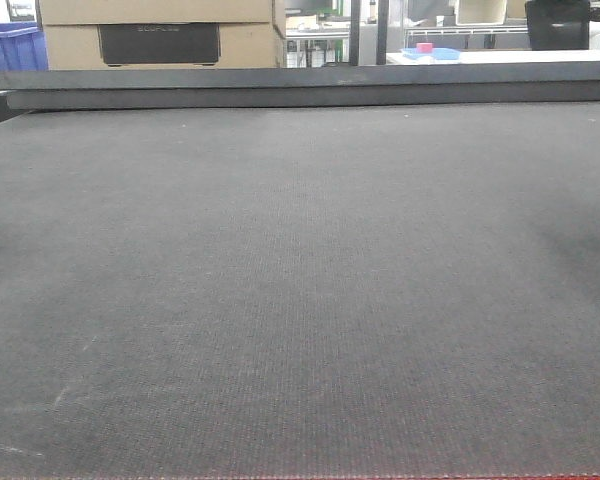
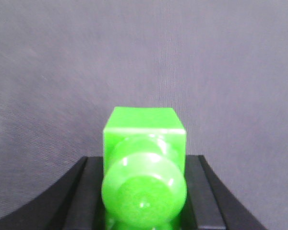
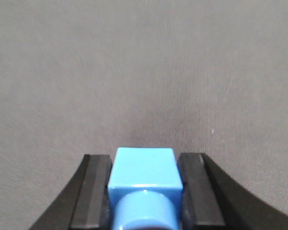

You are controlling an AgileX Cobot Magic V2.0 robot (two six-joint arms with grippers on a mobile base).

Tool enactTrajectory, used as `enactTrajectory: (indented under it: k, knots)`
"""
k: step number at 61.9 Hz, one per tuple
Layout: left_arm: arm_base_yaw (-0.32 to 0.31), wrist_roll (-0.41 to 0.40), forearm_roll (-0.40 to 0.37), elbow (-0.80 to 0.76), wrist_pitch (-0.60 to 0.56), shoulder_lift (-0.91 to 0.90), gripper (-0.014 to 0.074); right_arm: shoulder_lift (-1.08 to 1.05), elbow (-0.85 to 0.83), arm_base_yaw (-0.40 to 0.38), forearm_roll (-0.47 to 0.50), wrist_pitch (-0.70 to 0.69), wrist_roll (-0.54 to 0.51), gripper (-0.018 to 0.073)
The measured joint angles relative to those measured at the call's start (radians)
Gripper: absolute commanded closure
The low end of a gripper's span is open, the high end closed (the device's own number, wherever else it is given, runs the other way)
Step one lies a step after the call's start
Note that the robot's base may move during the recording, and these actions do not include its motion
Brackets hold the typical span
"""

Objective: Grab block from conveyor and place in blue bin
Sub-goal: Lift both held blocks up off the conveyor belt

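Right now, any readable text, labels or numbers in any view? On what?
Faint lettering on the dark panel of the cardboard box: too blurred to read.
No text on the conveyor, the green block or the blue block.

Lower part of green block [image 2: 144, 127] cut by bottom edge; blue block [image 3: 145, 167] likewise.

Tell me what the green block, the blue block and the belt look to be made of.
The green block is likely moulded plastic, glossy: bright highlights sit on its rounded stud. The blue block is likely the same plastic, smooth with a light sheen along its edge. The conveyor belt appears to be woven fabric or rubberised cloth, matte dark grey, with a fine weave texture showing.
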Motion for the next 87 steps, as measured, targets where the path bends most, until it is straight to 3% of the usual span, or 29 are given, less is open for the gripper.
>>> enactTrajectory:
  k: [8, 17, 28, 42, 59, 87]
  knots:
    - [0.000, 0.000, -0.006, 0.146, -0.109, -0.191, 0.0707, -0.155, 0.089, 0.000, 0.008, -0.059, 0.000, 0.0722]
    - [0.000, 0.000, 0.021, 0.246, -0.140, -0.389, 0.0707, -0.329, 0.166, 0.000, 0.008, -0.107, -0.002, 0.0722]
    - [0.000, 0.000, 0.135, 0.281, -0.152, -0.595, 0.0707, -0.486, 0.188, 0.000, 0.009, -0.113, -0.002, 0.0722]
    - [0.000, 0.000, 0.163, 0.281, -0.176, -0.789, 0.0707, -0.623, 0.188, 0.000, 0.011, -0.115, -0.002, 0.0722]
    - [0.000, 0.000, 0.165, 0.281, -0.186, -0.903, 0.0707, -0.700, 0.188, 0.000, 0.011, -0.115, -0.004, 0.0722]
    - [0.000, 0.002, 0.165, 0.283, -0.188, -0.912, 0.0707, -0.700, 0.188, 0.000, 0.011, -0.115, -0.004, 0.0722]
